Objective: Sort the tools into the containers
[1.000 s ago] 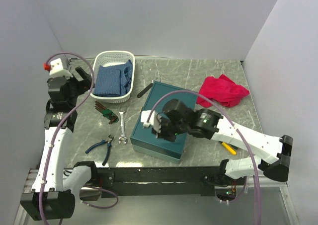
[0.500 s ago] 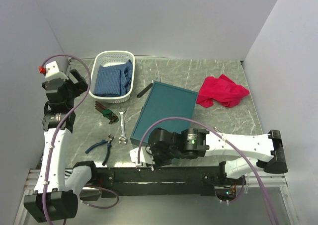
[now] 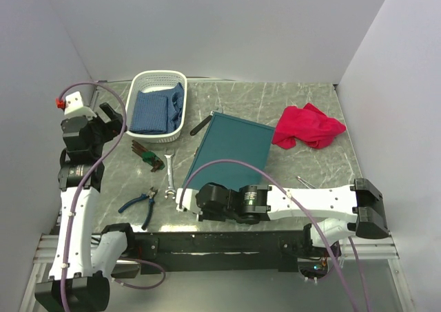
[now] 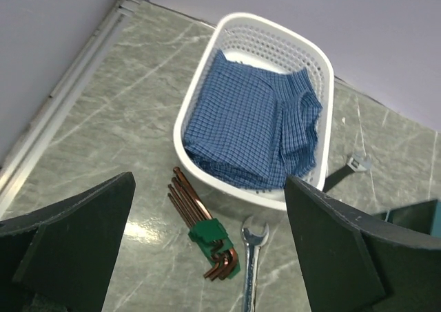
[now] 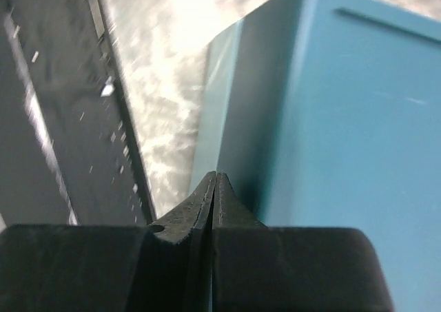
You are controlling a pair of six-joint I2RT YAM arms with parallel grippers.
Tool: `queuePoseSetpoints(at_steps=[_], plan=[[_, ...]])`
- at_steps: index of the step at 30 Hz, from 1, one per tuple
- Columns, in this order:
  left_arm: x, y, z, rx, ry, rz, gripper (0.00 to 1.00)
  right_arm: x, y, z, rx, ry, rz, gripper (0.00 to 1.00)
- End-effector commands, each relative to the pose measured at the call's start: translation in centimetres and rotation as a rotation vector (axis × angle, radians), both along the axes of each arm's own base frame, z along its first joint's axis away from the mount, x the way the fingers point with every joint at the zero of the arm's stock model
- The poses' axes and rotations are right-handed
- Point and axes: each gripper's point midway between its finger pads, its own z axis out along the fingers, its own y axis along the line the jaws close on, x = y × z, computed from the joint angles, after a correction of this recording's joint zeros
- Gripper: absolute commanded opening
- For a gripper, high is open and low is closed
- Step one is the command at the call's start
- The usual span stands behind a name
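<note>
Finding: the teal box (image 3: 234,150) sits mid-table with its lid down, so no tool can go in yet. The pliers (image 3: 141,203), spanner (image 3: 168,178) and hex keys (image 3: 148,155) lie on the table to its left. The black-handled tool (image 3: 200,125) lies by its far-left corner.

Right gripper (image 5: 214,188): pinched fully together and holding nothing. It sits low at the box's near-left corner, just beside the side wall (contact cannot be confirmed from the wrist view).

Left gripper (image 3: 109,121): spread wide and empty, high over the hex keys and the white basket (image 4: 207,91).

Judgement: the step in hand looks to be opening the lid. You should work the closed tips to the lid's edge rather than the plain wall, then lift slowly. Watch that the box does not slide or tip away from you. Keep your left arm clear of the lid's swing. Keep its claw wide, ready for the hex keys below it.
</note>
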Motion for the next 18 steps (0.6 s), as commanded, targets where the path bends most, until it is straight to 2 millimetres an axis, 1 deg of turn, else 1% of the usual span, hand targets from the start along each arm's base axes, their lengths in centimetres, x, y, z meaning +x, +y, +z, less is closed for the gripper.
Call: queuePoseSetpoints(at_steps=[1,3,4,5,6,7,8,9,10,11,12,13,14,15,17,18], plan=[[0.0,-1.5,-1.1,-0.046,0.009,-0.076,0.96,6.9,-1.9,1.5,0.064,-0.116,-0.301,0.0],[-0.3,-2.5,-2.7,-0.065,0.059,-0.13,0.96,8.3,-3.1,1.0,0.033,-0.118,-0.345,0.0],[-0.7,-3.7,-3.3,-0.11,0.069,-0.179,0.96,9.6,-4.0,1.0,0.017,-0.14,-0.377,0.0],[-1.1,-4.7,-4.0,-0.142,0.084,-0.224,0.96,10.2,-4.5,1.0,0.016,-0.151,-0.395,0.0],[-1.6,-6.0,-5.8,-0.173,0.115,-0.288,0.97,10.8,-5.0,1.0,0.013,-0.158,-0.41,0.0],[-2.3,-8.6,-6.1,-0.232,0.119,-0.43,0.94,11.8,-5.8,1.2,0.011,-0.172,-0.444,0.0],[-2.6,-9.5,-6.7,-0.268,0.132,-0.471,0.93,12.0,-6.2,1.2,0.011,-0.171,-0.455,0.0],[-2.5,-10.2,-7.9,-0.304,0.139,-0.499,0.87,12.1,-6.6,1.1,0.011,-0.166,-0.465,0.0],[-2.7,-11.3,-8.1,-0.37,0.138,-0.546,0.83,12.3,-7.2,1.0,0.015,-0.174,-0.478,0.0],[-2.5,-11.7,-8.2,-0.384,0.122,-0.575,0.76,12.4,-7.5,1.1,0.019,-0.178,-0.482,0.0],[-1.8,-12.4,-8.3,-0.39,0.098,-0.609,0.57,12.4,-7.7,1.1,0.019,-0.185,-0.481,0.0],[-1.3,-12.7,-8.2,-0.395,0.095,-0.619,0.49,12.3,-8.0,1.3,0.033,-0.192,-0.481,0.0],[-0.4,-12.9,-7.4,-0.373,0.076,-0.621,0.39,12.4,-8.3,1.4,0.037,-0.195,-0.487,0.0],[0.6,-13.6,-8.2,-0.373,0.111,-0.642,0.24,12.4,-8.5,1.5,0.038,-0.2,-0.484,0.0],[1.9,-14.2,-8.4,-0.355,0.138,-0.67,0.1,12.4,-9.0,1.6,0.04,-0.208,-0.486,0.0],[3.4,-14.7,-8.6,-0.359,0.171,-0.685,0.01,12.6,-9.3,1.5,0.034,-0.211,-0.492,0.0]])
